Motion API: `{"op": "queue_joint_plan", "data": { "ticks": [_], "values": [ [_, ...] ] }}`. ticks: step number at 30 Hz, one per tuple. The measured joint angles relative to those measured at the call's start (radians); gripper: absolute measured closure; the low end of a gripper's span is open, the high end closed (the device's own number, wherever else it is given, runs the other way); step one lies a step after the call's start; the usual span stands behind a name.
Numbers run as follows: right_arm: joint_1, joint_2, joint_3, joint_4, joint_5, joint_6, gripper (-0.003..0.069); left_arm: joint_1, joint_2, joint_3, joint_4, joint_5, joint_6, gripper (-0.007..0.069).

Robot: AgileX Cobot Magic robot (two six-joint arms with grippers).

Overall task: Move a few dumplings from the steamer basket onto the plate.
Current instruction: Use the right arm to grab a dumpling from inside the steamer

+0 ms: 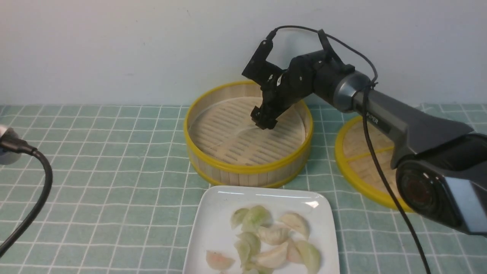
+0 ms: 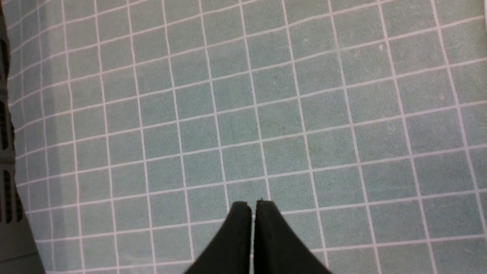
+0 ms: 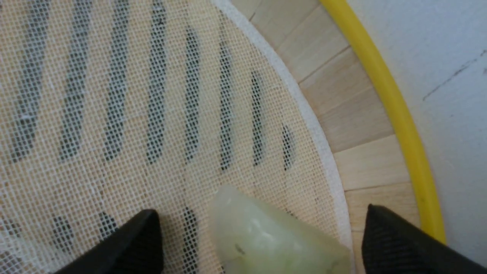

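Green checked tablecloth (image 1: 95,171) covers the whole work surface. The right arm (image 1: 399,121) reaches from the right foreground diagonally toward the wall, its wrist bent downward over the steamer basket (image 1: 247,169), which stands at centre, near the wall. The plate (image 1: 213,220) lies just in front of the basket, on the robot's side, its far edge right up against it. A flat woven disc (image 1: 365,152) with a yellow rim lies to the right of the basket, partly hidden under the arm. The dumplings (image 1: 272,234) lie heaped and overlapping across most of the plate, green, cream and pinkish pieces together. The right gripper (image 1: 262,121) hangs inside the basket, tips low over the slotted floor in the far right part, near the wall slats. In the right wrist view its two fingers (image 3: 125,243) are spread wide; one pale green dumpling (image 3: 266,239) lies on the mesh liner between them, touched by neither. The left gripper (image 2: 253,207) points at bare cloth, its fingers pressed together with nothing between them; the front view shows only a cable at the left edge.
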State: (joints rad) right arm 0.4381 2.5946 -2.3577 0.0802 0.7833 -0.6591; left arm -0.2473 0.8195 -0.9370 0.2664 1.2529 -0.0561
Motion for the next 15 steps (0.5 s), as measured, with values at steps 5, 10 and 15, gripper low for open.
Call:
{"op": "queue_joint_plan", "data": {
  "ticks": [5, 10, 15],
  "values": [
    [0.001, 0.003, -0.005, 0.007, 0.021, 0.056, 0.0267, 0.0, 0.0, 0.0, 0.001, 0.0, 0.0, 0.0631],
    [0.0, 0.005, -0.01, 0.01, 0.024, 0.109, 0.031, 0.0, 0.0, 0.0, 0.007, 0.0, 0.0, 0.0631],
    [0.0, -0.018, -0.009, 0.007, 0.075, 0.13, 0.031, 0.0, 0.0, 0.0, 0.008, 0.0, 0.0, 0.0631]
  ]
}}
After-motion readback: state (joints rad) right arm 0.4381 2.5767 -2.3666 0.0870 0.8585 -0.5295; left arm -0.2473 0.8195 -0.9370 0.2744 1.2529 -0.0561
